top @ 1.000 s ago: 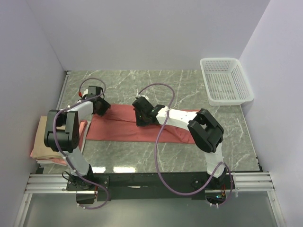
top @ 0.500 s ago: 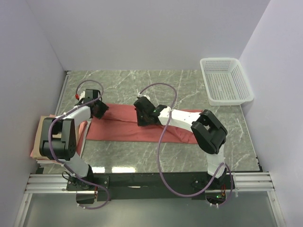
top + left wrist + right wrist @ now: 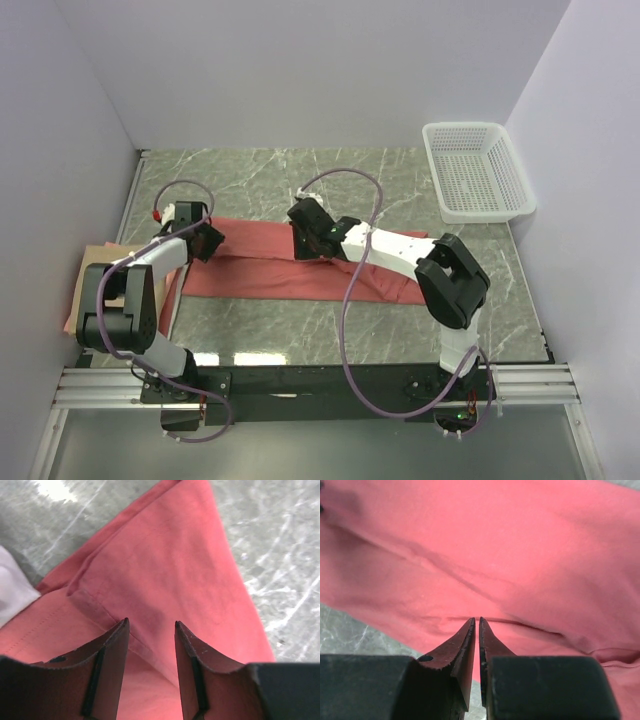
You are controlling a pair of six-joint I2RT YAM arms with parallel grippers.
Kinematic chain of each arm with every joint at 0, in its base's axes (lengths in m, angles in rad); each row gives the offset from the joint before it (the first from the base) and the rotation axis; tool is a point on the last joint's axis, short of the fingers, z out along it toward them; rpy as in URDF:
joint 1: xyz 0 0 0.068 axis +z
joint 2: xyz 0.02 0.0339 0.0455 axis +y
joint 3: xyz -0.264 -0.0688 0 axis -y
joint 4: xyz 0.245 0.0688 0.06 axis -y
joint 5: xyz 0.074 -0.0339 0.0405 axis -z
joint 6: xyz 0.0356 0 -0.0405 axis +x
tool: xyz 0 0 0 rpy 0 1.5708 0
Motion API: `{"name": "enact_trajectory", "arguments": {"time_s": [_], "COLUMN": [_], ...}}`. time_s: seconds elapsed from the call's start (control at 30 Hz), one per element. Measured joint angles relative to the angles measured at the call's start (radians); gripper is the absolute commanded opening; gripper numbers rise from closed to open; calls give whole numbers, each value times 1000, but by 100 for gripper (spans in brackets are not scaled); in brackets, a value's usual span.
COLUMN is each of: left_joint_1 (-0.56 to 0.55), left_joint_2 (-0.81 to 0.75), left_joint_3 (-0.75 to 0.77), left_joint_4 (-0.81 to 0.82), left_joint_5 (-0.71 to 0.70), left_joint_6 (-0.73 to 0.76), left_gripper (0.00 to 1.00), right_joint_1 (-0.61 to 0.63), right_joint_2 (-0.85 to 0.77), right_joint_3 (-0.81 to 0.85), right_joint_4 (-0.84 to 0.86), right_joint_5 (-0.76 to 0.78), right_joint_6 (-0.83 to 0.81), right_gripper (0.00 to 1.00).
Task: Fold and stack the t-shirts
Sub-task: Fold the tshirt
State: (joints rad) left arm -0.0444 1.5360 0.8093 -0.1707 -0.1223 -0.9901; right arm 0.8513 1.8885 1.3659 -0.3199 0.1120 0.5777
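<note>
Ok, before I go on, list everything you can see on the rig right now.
red shirt: 1, salmon-red, lying as a long strip across the middle of the table
tan shirt: 1, tan-beige, top of the pile at the table's left edge
pink shirt: 1, pink, under the tan shirt, only its edges show
basket: 1, white mesh, far right corner, apart from the shirts
table: 1, grey-green marble
left gripper: 1, black, jaws apart over the red shirt's left end
right gripper: 1, black, closed and empty above the red shirt's middle
</note>
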Motion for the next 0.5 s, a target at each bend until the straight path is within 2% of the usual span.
{"name": "enact_trajectory", "arguments": {"time_s": [0.2,0.5], "left_joint_1": [8,16], "left_joint_2": [0,0], "left_joint_3": [-63,-70], "left_joint_4": [35,65], "left_joint_5": [-3,5], "left_joint_6": [-3,-2], "left_gripper": [47,48], "right_joint_1": [-43,-53], "right_joint_2": [29,98], "right_joint_3": [0,-40], "right_joint_4": [3,18], "right_joint_5": [-3,-30], "right_joint_6": [2,11], "right_gripper": [14,14]}}
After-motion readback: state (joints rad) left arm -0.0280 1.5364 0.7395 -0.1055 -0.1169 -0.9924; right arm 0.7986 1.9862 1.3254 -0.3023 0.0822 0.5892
